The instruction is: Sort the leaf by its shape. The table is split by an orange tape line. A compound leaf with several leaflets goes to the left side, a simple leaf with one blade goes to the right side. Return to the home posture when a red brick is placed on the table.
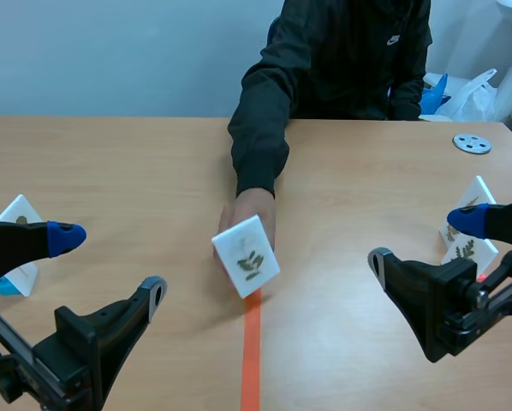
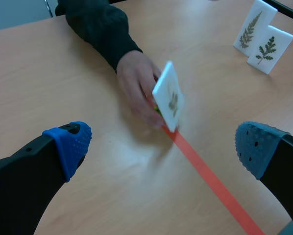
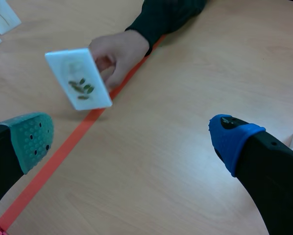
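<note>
The card (image 1: 246, 255) is at the far end of the tape line (image 1: 252, 360). The person's hand (image 1: 251, 208) is closed on it from behind. We judge it light, stiff and smooth, so we would pinch its two long edges. Its long axis stands nearly upright, a little tilted, with the leaf face toward us. The left gripper (image 1: 110, 264) and the right gripper (image 1: 420, 238) have their fingers apart and hold nothing.

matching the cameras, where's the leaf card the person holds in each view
Scene view: the leaf card is mid-table in the person's hand, at the orange tape line's far end.
Left wrist view: the leaf card is ahead of the left tool, over the tape.
Right wrist view: the leaf card is ahead of the right tool, over the tape.
Shared landmark: the tape.
</note>
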